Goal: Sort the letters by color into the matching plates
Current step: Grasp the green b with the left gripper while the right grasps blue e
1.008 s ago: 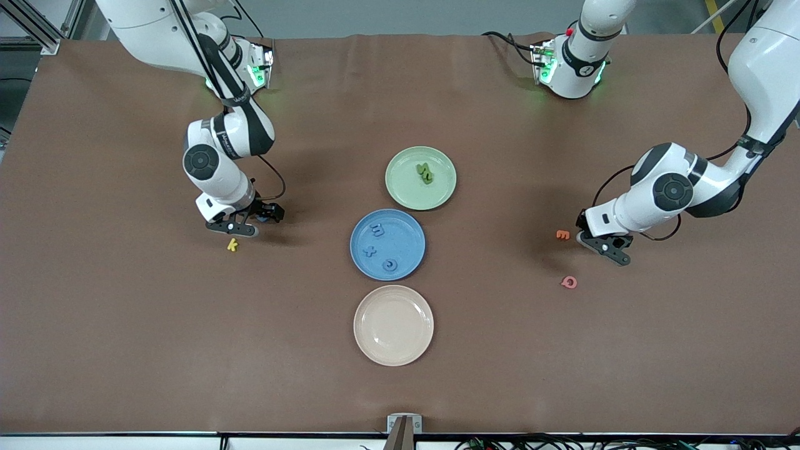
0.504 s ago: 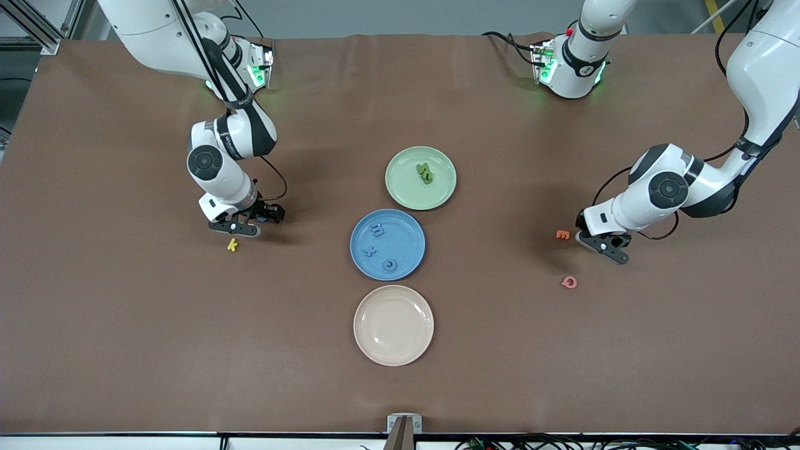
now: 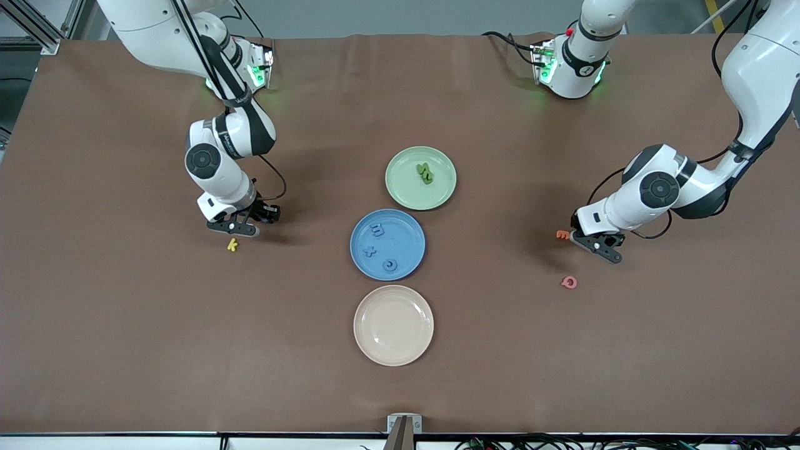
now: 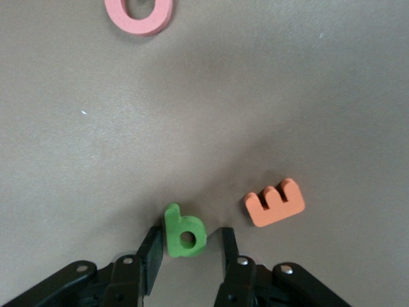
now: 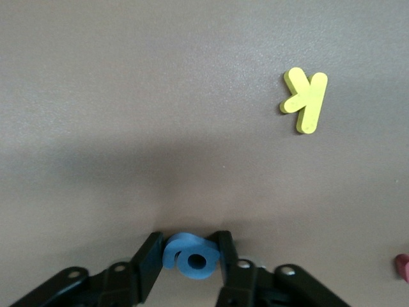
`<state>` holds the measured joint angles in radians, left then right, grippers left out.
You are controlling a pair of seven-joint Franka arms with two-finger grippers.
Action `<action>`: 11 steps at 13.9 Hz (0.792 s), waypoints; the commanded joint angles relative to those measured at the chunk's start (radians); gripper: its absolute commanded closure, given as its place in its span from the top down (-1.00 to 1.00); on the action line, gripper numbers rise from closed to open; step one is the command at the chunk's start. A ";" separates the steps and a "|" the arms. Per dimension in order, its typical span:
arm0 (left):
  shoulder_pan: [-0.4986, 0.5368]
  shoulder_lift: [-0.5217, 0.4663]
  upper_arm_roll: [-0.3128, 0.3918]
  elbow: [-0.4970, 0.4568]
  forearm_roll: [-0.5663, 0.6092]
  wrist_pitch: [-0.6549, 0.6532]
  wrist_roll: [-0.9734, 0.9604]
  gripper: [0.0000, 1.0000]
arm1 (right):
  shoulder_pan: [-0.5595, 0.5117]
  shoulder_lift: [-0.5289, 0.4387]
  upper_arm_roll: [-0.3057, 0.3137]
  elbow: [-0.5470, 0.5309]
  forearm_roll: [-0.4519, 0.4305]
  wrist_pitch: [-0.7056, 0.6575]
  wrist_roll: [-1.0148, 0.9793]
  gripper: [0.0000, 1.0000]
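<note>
**Plates filling, two letters in the claws**

I'm seeing the medium blue round plate (image 3: 387,244) holding three blue letters, the pale green plate (image 3: 420,178) holding green ones. My right gripper (image 5: 189,256) is clamping a small blue foam letter (image 5: 191,256); my left gripper (image 4: 187,246) is straddling a green letter "b" (image 4: 184,231), fingers not fully pinching. Both are awaiting delivery.
</note>
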<state>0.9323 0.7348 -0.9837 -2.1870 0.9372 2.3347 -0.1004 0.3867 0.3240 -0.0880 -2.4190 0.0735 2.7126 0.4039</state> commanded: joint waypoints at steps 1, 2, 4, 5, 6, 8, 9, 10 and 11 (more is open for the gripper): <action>-0.001 0.005 0.016 -0.007 0.043 0.018 -0.025 -0.19 | 0.000 0.013 0.001 -0.015 -0.008 0.009 0.020 -0.92; -0.001 0.005 0.017 -0.007 0.043 0.018 -0.025 -0.32 | 0.000 0.013 0.001 -0.012 -0.008 0.006 0.032 -0.95; 0.000 0.000 0.017 -0.004 0.043 0.017 -0.025 -0.64 | 0.004 0.012 0.004 0.006 -0.008 0.003 0.052 -0.98; 0.002 -0.006 0.017 -0.001 0.042 0.015 -0.025 -0.85 | 0.015 0.010 0.004 0.027 -0.008 -0.011 0.062 -0.98; 0.003 -0.012 0.014 0.003 0.042 0.014 -0.024 -0.97 | 0.027 0.010 0.004 0.064 -0.006 -0.063 0.085 -0.99; 0.005 -0.031 0.001 0.007 0.038 0.014 -0.022 -0.98 | 0.058 0.012 0.005 0.148 -0.005 -0.176 0.156 -0.99; 0.007 -0.034 -0.025 0.007 0.031 0.009 -0.030 -0.99 | 0.081 0.012 0.004 0.197 -0.004 -0.229 0.200 -0.99; 0.007 -0.034 -0.056 0.007 0.029 0.005 -0.059 -0.99 | 0.110 0.013 0.004 0.245 0.000 -0.278 0.258 -0.99; 0.007 -0.034 -0.087 0.009 0.028 -0.005 -0.093 -0.99 | 0.150 0.020 0.004 0.291 0.002 -0.296 0.338 -0.99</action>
<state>0.9408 0.7325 -1.0197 -2.1700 0.9540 2.3387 -0.1290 0.4767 0.3248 -0.0814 -2.2198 0.0744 2.4749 0.6229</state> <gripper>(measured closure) 0.727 0.608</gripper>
